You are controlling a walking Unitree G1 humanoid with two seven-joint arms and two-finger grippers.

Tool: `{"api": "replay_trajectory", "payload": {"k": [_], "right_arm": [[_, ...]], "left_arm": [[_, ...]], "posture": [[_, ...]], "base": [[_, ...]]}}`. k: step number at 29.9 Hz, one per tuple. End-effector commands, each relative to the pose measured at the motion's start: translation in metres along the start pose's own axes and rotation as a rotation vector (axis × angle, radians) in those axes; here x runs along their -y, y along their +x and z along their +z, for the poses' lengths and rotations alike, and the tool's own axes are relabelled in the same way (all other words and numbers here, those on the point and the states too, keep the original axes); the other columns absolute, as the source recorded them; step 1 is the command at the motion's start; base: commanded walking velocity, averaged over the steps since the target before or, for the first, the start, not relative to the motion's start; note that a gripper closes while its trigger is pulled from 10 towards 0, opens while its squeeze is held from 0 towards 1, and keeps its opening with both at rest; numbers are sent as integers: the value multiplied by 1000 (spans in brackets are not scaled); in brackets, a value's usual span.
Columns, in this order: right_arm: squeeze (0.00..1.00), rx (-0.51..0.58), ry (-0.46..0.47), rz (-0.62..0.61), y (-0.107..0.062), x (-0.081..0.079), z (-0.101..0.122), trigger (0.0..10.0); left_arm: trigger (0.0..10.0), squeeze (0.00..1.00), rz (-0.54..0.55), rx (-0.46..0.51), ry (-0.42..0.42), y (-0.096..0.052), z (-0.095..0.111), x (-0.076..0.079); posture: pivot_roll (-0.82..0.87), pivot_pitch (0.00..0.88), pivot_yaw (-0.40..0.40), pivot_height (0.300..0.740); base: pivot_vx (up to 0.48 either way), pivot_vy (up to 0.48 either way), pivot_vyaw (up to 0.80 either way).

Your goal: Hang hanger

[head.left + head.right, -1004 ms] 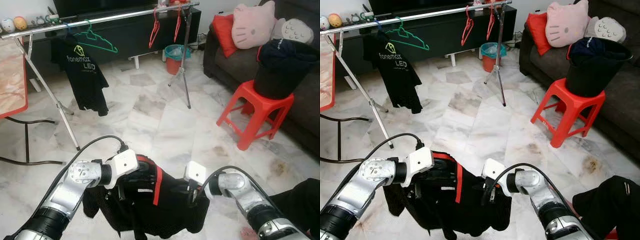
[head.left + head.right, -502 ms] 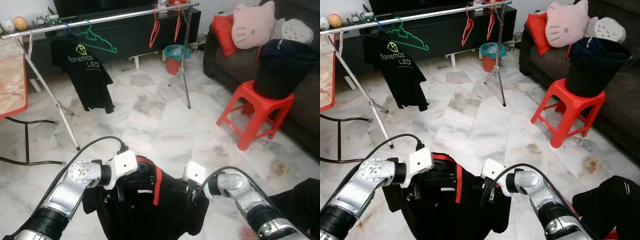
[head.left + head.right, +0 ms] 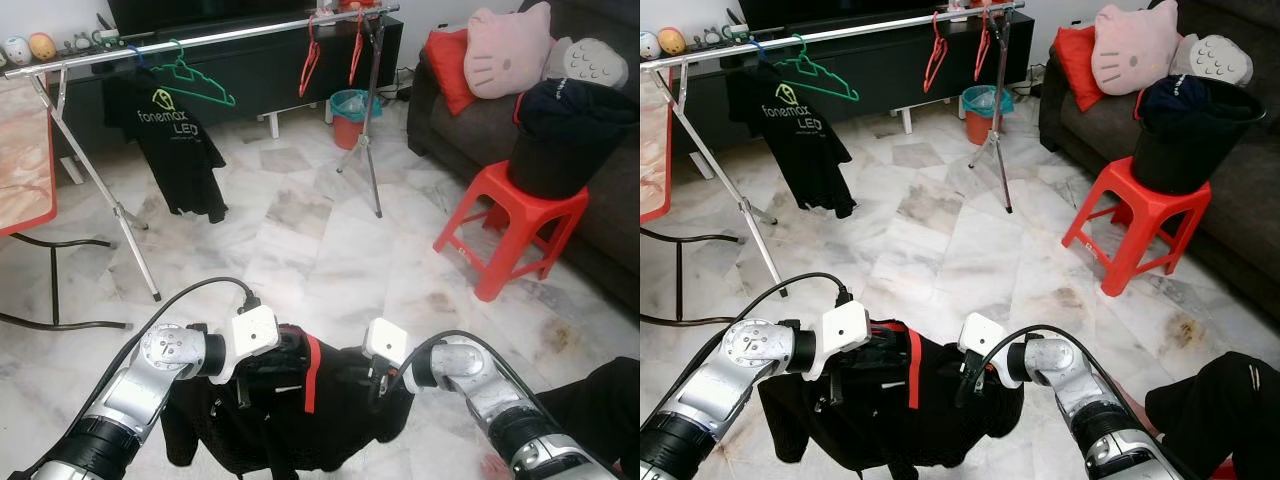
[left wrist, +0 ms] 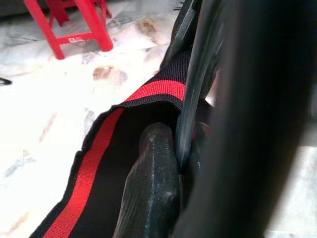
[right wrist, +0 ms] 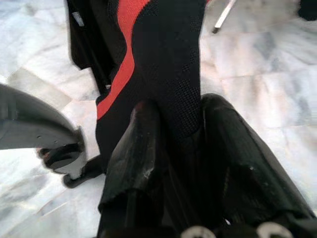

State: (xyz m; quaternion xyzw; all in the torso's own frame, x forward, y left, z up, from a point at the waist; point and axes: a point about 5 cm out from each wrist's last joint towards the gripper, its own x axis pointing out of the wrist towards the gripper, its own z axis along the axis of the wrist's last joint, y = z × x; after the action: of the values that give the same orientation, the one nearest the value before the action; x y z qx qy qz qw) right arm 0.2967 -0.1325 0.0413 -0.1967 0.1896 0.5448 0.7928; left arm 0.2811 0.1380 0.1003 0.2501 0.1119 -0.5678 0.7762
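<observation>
A black shirt point(image 3: 335, 405) with a red stripe point(image 3: 310, 362) hangs low in front of me between both grippers. My left gripper point(image 3: 258, 375) is shut on a thin dark bar point(image 4: 190, 99) like a hanger inside the shirt's collar. On the garment's other side, my right gripper point(image 3: 374, 388) is shut on a fold of the black cloth point(image 5: 176, 84). The silver rack rail point(image 3: 220, 38) runs across the far side. It carries a green hanger point(image 3: 195, 82), a black printed T-shirt point(image 3: 178, 140) and two red hangers point(image 3: 310, 60).
A red stool point(image 3: 505, 215) with a black bucket point(image 3: 560, 140) of clothes stands at the right by a dark sofa point(image 3: 445, 110). A teal bin point(image 3: 348, 103) sits behind the rack leg point(image 3: 372, 150). A red-edged table point(image 3: 25, 170) is at the left. A dark trouser leg point(image 3: 600, 400) is at the lower right.
Both grippers have drawn slightly closer together and the held shirt bunches more between them. The T-shirt on the rack has swung a little.
</observation>
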Motion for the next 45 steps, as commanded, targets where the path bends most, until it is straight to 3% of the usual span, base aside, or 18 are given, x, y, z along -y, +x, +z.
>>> {"api": "replay_trajectory", "payload": {"k": [1,4,6,8,13,23,24,25,30,34,42,45], "right_arm": [[0,17,-30,-47,-2,9,8,10000],[0,33,-39,-108,-4,15,11,10000],[0,65,-31,-220,-8,25,16,10000],[0,119,5,-324,-13,35,22,10000],[0,222,36,-452,-21,50,36,10000],[0,247,48,-472,-21,50,37,10000],[584,266,71,-463,-21,50,37,10000],[1000,273,82,-455,-21,50,37,10000],[1000,242,54,-429,-19,47,35,10000],[1000,139,-21,-251,-11,33,26,10000],[1000,25,-2,112,-5,3,7,10000],[1000,29,-8,103,-6,4,8,10000]], "left_arm": [[0,0,44,9,23,-1,3,-5],[0,0,71,12,23,0,2,-7],[0,0,96,8,21,-1,0,-9],[0,0,99,6,18,-1,-1,-9],[0,0,95,6,16,0,-3,-7],[0,0,67,-11,26,2,-5,-4],[0,0,59,-12,22,2,-6,-2],[0,0,53,-11,19,2,-6,-2],[0,0,39,-13,20,2,-6,-1],[0,0,24,-16,26,3,-6,0],[0,0,1,-19,29,5,-6,4],[0,0,-1,-19,29,5,-6,5]], "posture": [[-51,17,-4,740],[-51,17,-4,740],[-51,17,-4,740],[-51,17,-4,740],[-53,18,-5,740],[-55,21,-4,740],[-56,22,-3,740],[-56,22,-3,740],[-57,23,-2,740],[-59,23,0,740],[-58,23,0,740],[-58,24,0,740]], "base": [[0,0,0],[0,0,0],[0,0,0],[0,0,0],[0,0,0],[0,0,0],[0,0,0],[0,0,0],[0,0,0],[0,0,0],[0,0,0],[0,0,0]]}}
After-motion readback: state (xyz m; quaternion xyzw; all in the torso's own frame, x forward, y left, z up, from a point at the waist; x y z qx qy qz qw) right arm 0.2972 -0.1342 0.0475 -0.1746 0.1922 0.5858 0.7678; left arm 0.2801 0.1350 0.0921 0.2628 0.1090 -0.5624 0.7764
